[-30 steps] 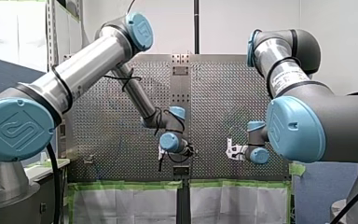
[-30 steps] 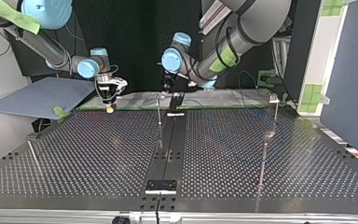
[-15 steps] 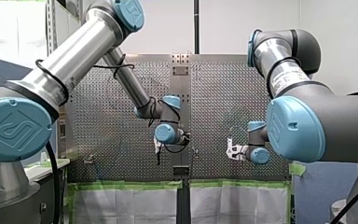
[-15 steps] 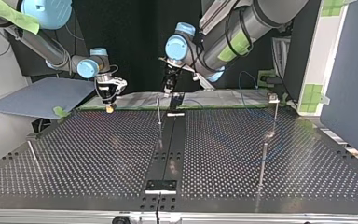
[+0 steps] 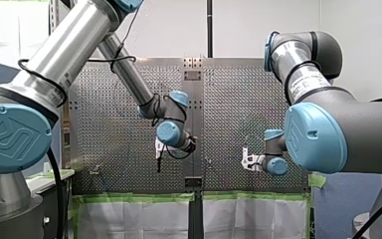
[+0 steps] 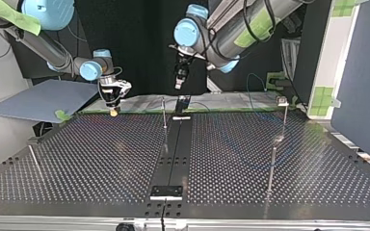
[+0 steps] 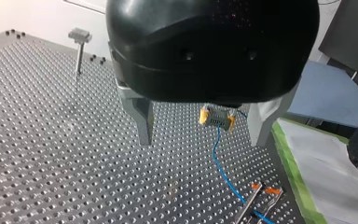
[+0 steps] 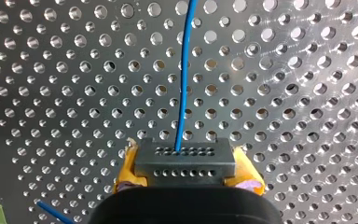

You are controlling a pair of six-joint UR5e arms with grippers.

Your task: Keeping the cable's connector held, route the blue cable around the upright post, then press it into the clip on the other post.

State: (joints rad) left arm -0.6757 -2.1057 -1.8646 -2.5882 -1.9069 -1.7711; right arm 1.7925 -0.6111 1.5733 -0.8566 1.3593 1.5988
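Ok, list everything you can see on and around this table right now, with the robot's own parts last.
perforated table: one, silver metal, under everything.
posts: four, thin metal; this one mid-table, two at the top view's right, one at its left.
blue cable: one, blue, running from the connector over the table.
connector: one, dark grey, between yellow pads.
board: one, grey-blue, beyond the table at the top view's left.
green tape: several strips, along the table's edge.
left gripper: one, black with metal fingers, open, empty, above the table.
right gripper: one, shut on the connector.
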